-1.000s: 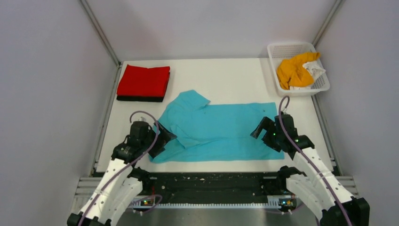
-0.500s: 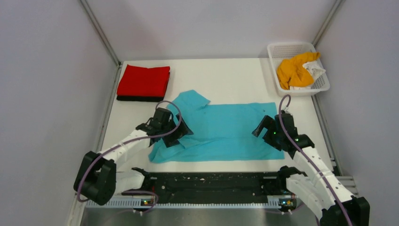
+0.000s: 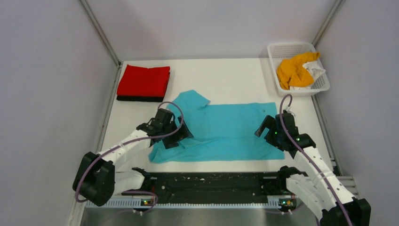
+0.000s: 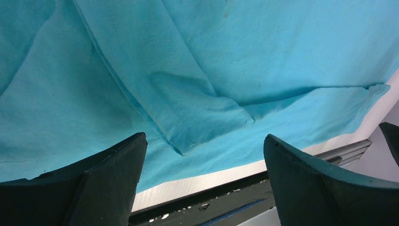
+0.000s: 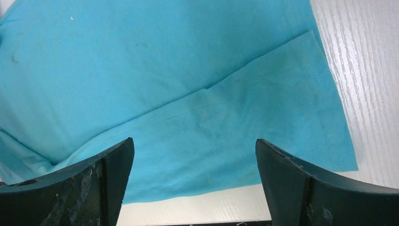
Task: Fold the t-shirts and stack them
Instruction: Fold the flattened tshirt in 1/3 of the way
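Hovering low over the turquoise shirt [image 3: 221,129], both sets of jaws stand spread wide and pinch nothing. The shirt lies flat across the middle of the counter [image 3: 226,75], collar toward the left edge and hem toward the right, its long side parallel to the near edge. The left jaws hang above the near sleeve [image 4: 197,113], which is turned in over the body. The right jaws hang above the near hem corner [image 5: 324,122], where a strip of cloth seems to be doubled over along the near side. That spacing makes sense: with one set of jaws at each end of the same long edge, the pair can lift and carry it over evenly, so the cloth neither twists nor bunches. I judge the step in hand to be a lengthwise fold of this shirt, with the pinch not yet made.

In the far left corner a folded red shirt [image 3: 143,81] sits squarely on a folded black shirt [image 3: 140,98]. This is the start of the stack, kept well apart from the working area so it is not disturbed. In the far right corner the white mesh basket [image 3: 277,49] holds a crumpled orange shirt [image 3: 291,70] and a white shirt [image 3: 314,70], waiting their turn. The task looks less than half done.
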`<state>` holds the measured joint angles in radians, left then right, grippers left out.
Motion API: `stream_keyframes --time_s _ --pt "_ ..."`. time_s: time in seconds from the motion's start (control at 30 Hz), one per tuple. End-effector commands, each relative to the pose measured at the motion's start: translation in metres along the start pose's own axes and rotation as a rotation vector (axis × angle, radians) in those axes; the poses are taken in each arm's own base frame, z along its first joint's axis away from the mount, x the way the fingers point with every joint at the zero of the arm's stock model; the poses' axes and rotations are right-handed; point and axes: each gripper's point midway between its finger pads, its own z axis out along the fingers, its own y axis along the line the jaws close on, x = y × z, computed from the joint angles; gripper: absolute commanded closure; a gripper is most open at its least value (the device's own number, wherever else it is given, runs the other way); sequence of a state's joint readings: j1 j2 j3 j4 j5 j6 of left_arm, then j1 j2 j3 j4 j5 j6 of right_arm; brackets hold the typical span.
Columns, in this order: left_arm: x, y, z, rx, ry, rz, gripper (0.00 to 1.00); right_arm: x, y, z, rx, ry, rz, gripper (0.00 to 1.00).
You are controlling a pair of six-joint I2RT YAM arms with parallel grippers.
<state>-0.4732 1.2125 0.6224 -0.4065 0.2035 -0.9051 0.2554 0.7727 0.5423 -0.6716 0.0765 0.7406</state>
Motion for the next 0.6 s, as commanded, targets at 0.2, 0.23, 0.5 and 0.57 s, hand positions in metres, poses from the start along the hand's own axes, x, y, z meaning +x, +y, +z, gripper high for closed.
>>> stream_keyframes --time_s 0.2,0.23,0.5,0.57 --pt "-0.018 -0.013 0.011 0.018 -0.058 -0.001 0.01 -0.010 0.005 -0.007 -0.006 -0.036 -0.019 0.01" --pt "-0.019 -0.012 0.012 0.015 -0.061 0.002 0.01 -0.010 0.004 -0.007 -0.005 -0.037 -0.018 0.01" --pt "-0.015 -0.006 0.021 0.003 -0.040 0.003 0.01 -0.008 -0.002 -0.009 0.011 -0.045 -0.020 0.01" --pt "-0.017 -0.015 0.022 0.035 -0.040 0.001 0.01 -0.009 -0.002 -0.009 0.011 -0.047 -0.021 0.01"
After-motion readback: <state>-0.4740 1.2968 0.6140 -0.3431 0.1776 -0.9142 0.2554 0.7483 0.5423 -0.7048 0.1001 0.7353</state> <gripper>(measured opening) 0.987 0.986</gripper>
